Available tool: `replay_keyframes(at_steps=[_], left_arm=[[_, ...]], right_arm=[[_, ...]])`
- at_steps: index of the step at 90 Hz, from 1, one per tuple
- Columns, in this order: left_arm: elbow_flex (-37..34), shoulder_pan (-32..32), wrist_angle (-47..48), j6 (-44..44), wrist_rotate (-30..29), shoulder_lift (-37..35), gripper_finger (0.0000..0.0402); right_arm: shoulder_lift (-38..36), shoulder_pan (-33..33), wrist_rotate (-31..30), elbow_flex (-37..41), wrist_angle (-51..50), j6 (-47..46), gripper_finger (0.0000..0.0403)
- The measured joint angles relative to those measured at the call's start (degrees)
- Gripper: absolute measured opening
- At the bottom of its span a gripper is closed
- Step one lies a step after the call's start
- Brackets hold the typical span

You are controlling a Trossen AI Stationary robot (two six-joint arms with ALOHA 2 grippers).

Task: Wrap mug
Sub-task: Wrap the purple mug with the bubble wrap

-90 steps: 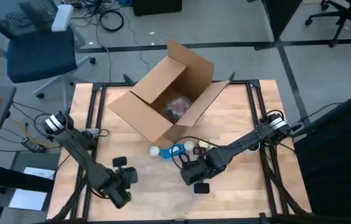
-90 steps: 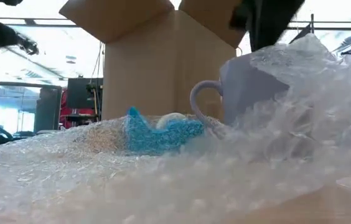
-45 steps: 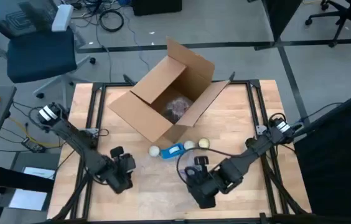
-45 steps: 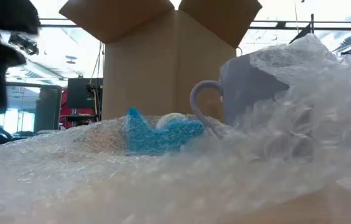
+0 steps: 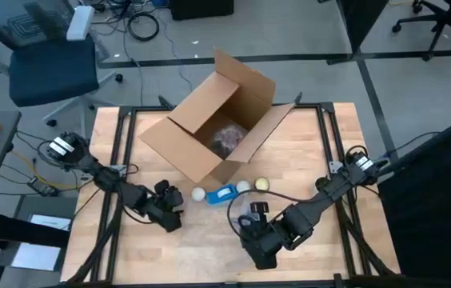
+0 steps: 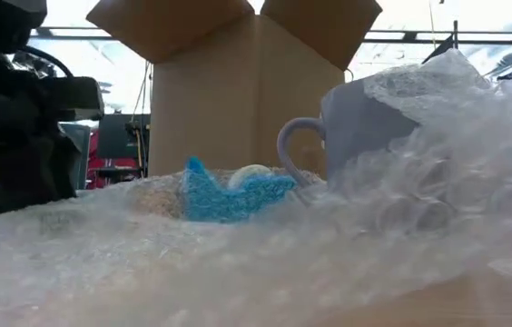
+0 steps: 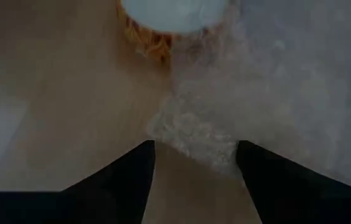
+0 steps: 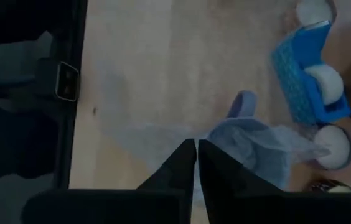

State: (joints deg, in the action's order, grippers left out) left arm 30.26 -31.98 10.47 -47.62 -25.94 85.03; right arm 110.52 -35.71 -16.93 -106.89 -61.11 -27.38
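Low view shows the mug (image 6: 365,118) upright on the tabletop (image 5: 305,152), half draped in bubble wrap (image 6: 238,254). Left hand (image 7: 194,163), wide, nears the sheet's edge to grip it next; right hand (image 8: 196,163), closed, hangs above.

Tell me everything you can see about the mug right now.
The mug is pale lavender, looks ceramic, with a loop handle. It stands upright amid clear bubble wrap, which drapes over its body. Its handle reaches toward the blue tape dispenser. No gripper touches it.

Left gripper (image 7: 194,163) jaws apart; right gripper (image 8: 196,163) jaws together.
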Motion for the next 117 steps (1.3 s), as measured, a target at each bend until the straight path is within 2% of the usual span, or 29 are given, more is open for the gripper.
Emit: replay_keyframes(at_steps=[8, 16, 24, 31, 37, 40, 46, 73, 91, 117], left_arm=[[-0.3, 0.1, -3.2, 1.6, -0.8, 0.6, 0.0212], [-0.3, 0.1, -3.8, 2.4, -0.8, 1.1, 0.0181], [-0.3, 0.1, -4.1, 2.4, -0.3, 1.1, 0.0122], [-0.1, 0.1, -5.3, 0.5, 0.4, 0.9, 0.0050], [1.3, 0.1, -6.9, -0.5, 4.0, 0.4, 0.0015], [2.6, -0.3, -8.0, 0.1, 6.3, 0.3, 0.0011], [6.1, -1.2, -9.0, 2.7, 7.2, -0.6, 0.0005], [22.9, -2.6, -1.7, 13.6, 3.9, -0.8, 0.0000], [26.6, -3.3, -4.4, 18.2, 3.2, -0.8, 0.0000], [26.7, -3.0, -13.0, 20.5, -0.3, -0.8, 0.0000]], right_arm=[[0.0, -0.3, 0.0, 0.0, 1.3, 0.4, 0.0000], [0.0, -0.8, 0.0, 0.0, 2.2, 0.5, 0.0000], [0.0, -1.4, 0.0, 0.0, 2.9, 0.5, 0.0000], [0.0, -1.8, 0.0, 0.0, 2.8, 0.5, 0.0000], [0.0, -2.1, 0.0, 0.0, 2.9, 0.5, 0.0000], [0.0, -2.1, 0.0, 0.0, 3.3, 0.5, 0.0000], [0.0, -2.2, 0.0, 0.0, 5.1, 0.5, 0.0000], [0.0, -2.4, 0.0, 0.0, 12.3, 3.4, 0.0000], [0.0, -2.5, 0.0, 0.0, 12.4, 3.5, 0.0000], [0.0, -3.6, -0.2, 0.0, 12.6, 3.2, 0.0000]])
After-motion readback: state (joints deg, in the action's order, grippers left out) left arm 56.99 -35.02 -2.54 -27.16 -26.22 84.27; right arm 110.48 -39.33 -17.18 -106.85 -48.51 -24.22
